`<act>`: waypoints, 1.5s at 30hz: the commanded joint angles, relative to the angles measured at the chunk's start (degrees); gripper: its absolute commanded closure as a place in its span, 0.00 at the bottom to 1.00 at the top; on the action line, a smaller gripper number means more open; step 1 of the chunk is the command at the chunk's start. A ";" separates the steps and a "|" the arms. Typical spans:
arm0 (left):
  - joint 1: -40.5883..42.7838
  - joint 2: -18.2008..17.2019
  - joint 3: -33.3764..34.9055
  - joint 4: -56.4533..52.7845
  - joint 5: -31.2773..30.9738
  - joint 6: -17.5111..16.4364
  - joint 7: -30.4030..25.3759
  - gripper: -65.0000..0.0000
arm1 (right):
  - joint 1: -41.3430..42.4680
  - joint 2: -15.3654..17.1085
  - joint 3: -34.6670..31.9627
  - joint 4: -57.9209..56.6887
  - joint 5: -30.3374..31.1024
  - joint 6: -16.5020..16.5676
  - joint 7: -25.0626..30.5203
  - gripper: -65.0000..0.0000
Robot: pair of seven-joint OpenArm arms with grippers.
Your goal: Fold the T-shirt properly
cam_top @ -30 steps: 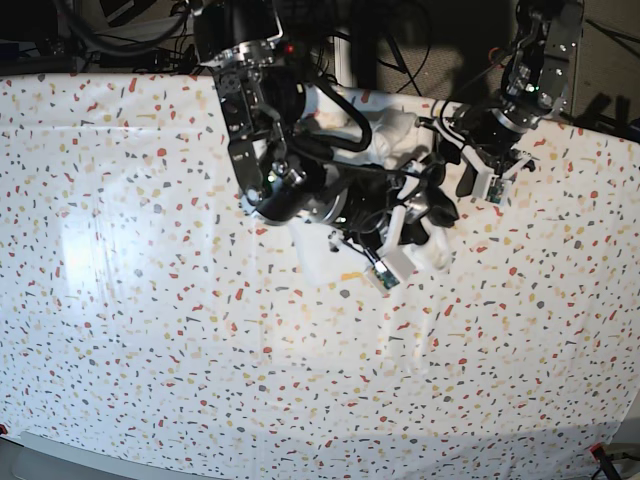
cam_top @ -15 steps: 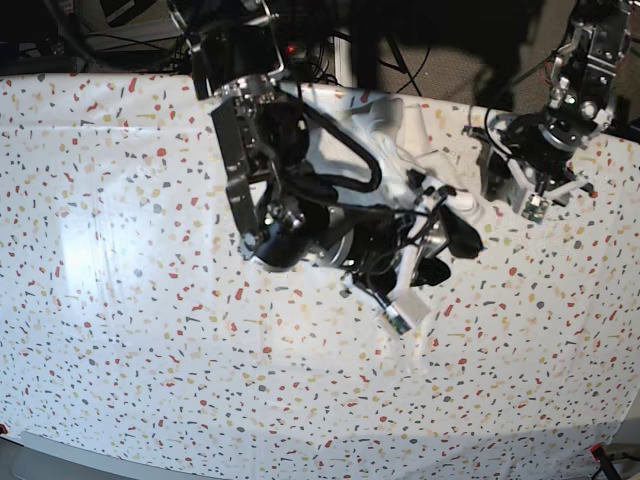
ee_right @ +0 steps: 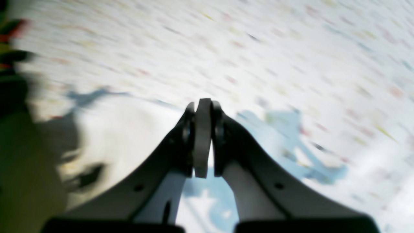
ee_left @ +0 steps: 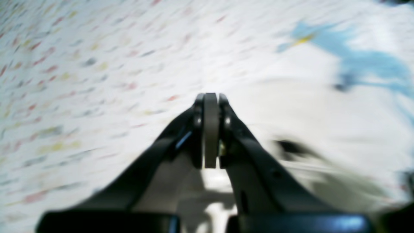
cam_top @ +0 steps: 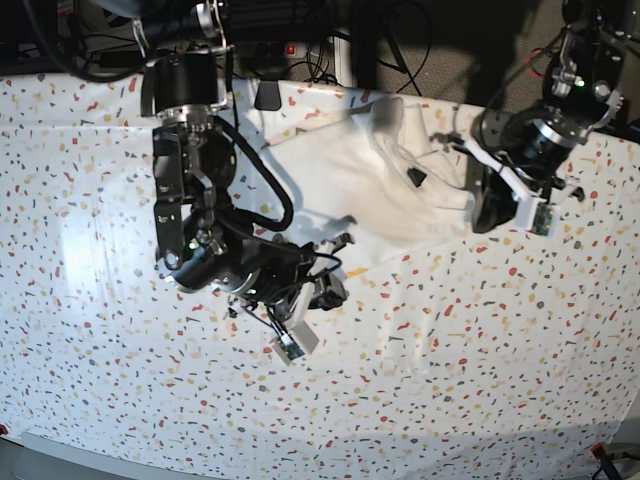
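A: Item one, the T-shirt (cam_top: 350, 170): where is it lying?

B: It is lying crumpled on the tablecloth (cam_top: 100, 330), toward the far edge, between the two arms.

A: And the grippers?

B: The right gripper (cam_top: 318, 290) is sitting at the shirt's near-left edge; the left gripper (cam_top: 487, 212) is sitting at its right edge.

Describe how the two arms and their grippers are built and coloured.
Both arms are black, jointed tubes with white housings near the wrists and black cables looped along them. The right gripper has black curved fingers meeting on a grey pad, on pale bases. The left gripper is built alike, its fingers darker. In the base view each wrist carries a small white block with a green board edge.
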 commanded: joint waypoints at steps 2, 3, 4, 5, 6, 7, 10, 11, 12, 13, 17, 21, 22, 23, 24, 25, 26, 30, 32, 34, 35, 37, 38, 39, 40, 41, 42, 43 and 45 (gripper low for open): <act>1.20 3.13 -0.11 1.40 -2.47 -3.91 -1.92 1.00 | 1.42 0.20 -0.02 -1.51 -0.52 0.37 3.80 1.00; 1.70 4.79 -0.11 1.36 -3.39 -5.31 -1.66 1.00 | 1.44 0.17 -0.02 -2.73 -1.46 0.37 5.18 1.00; 2.19 6.36 -0.11 1.36 -3.82 -6.32 -1.40 1.00 | 1.44 0.13 -0.04 -3.91 -1.97 0.37 6.29 1.00; 2.45 7.96 -0.11 1.36 -4.39 -7.43 -0.81 1.00 | 1.46 0.13 -0.02 -5.25 -2.40 0.37 7.26 1.00; 2.62 9.35 -0.11 1.36 -5.05 -7.87 0.00 1.00 | 1.62 0.15 -0.02 -6.69 -3.28 0.37 8.35 1.00; 2.84 10.58 -0.11 1.36 -5.70 -8.72 0.72 1.00 | 1.77 0.15 -0.02 -8.02 -4.37 0.37 9.20 1.00; 2.89 13.35 -0.11 1.36 -7.69 -10.78 3.58 1.00 | 2.78 0.13 -0.02 -11.89 -5.95 0.35 11.39 1.00; 2.93 14.14 -0.09 1.36 -8.41 -11.50 4.33 1.00 | 3.28 0.13 -0.02 -13.16 -5.97 0.37 12.13 1.00; 2.91 14.93 0.26 1.36 -8.90 -12.33 5.31 1.00 | 3.85 0.11 -0.02 -14.47 -5.95 0.37 12.61 1.00; 2.89 15.69 1.05 1.36 -8.87 -12.81 5.86 1.00 | 4.48 0.02 -0.02 -15.85 -5.97 0.37 12.85 1.00; 2.91 16.41 7.37 1.29 -6.88 -12.85 6.64 1.00 | 6.71 -0.33 -0.02 -20.68 -8.81 0.35 13.64 1.00; 3.21 16.39 12.98 -0.79 2.91 -11.58 7.17 1.00 | 7.48 -0.28 -0.02 -22.40 -9.22 0.35 13.86 1.00; 3.37 16.39 13.55 -2.32 4.70 -10.64 7.26 1.00 | 7.45 -0.28 -0.02 -22.40 -9.53 0.35 13.84 1.00; 3.41 16.39 13.73 -4.22 6.78 -9.70 7.04 1.00 | 7.45 -0.28 -0.02 -22.40 -10.32 0.35 13.70 1.00; 3.37 16.37 13.68 -6.32 8.94 -8.76 6.62 1.00 | 7.45 -0.24 -0.02 -22.43 -10.91 0.35 13.68 1.00; 3.32 16.37 13.60 -8.31 11.37 -7.28 5.95 1.00 | 7.45 -0.11 -0.02 -22.40 -10.88 0.35 13.70 1.00; 3.32 16.31 13.53 -10.01 13.81 -5.40 4.90 1.00 | 7.45 -0.07 -0.02 -22.40 -10.88 0.35 13.68 1.00; 3.37 15.23 11.67 -12.39 20.41 1.07 3.61 1.00 | 7.45 0.00 -0.04 -22.40 -10.86 0.35 13.73 1.00; 3.34 14.23 10.32 -12.39 21.86 4.04 3.52 1.00 | 7.45 0.04 -0.02 -22.43 -10.88 0.35 13.70 1.00; 3.37 13.64 8.46 -12.39 23.28 5.77 3.17 1.00 | 7.45 0.15 -0.04 -22.43 -10.91 0.35 13.60 1.00; 3.37 13.38 7.34 -12.39 23.85 5.86 3.13 1.00 | 7.45 0.17 -0.07 -22.43 -10.91 0.37 13.38 1.00; 3.37 13.38 4.42 -12.41 24.24 5.84 2.82 1.00 | 7.43 0.15 -0.09 -22.43 -10.88 0.37 12.35 1.00; 3.37 13.38 2.86 -12.41 24.44 5.81 2.16 1.00 | 7.43 0.13 -0.09 -22.43 -10.86 0.35 11.85 1.00; 3.34 13.40 1.25 -12.44 24.46 5.81 1.60 1.00 | 7.43 0.13 -0.09 -22.43 -10.88 0.37 11.23 1.00; 3.37 13.38 -0.42 -12.44 24.44 5.81 0.50 1.00 | 7.41 0.15 -0.07 -22.43 -10.88 0.37 10.54 1.00; 3.37 13.40 -1.97 -12.44 24.41 5.81 -0.66 1.00 | 7.26 0.17 -0.07 -22.40 -10.91 0.37 9.94 1.00; 3.34 13.42 -3.39 -12.44 24.37 5.81 -1.64 1.00 | 7.10 0.17 -0.07 -22.40 -10.91 0.37 9.75 1.00; 3.34 13.40 -4.48 -12.44 24.37 5.79 -3.10 1.00 | 6.75 0.15 -0.09 -22.40 -10.88 0.37 9.75 1.00; 3.34 13.40 -5.92 -12.55 24.39 5.77 -5.99 1.00 | 5.86 0.00 -0.09 -22.40 -10.45 0.42 9.75 1.00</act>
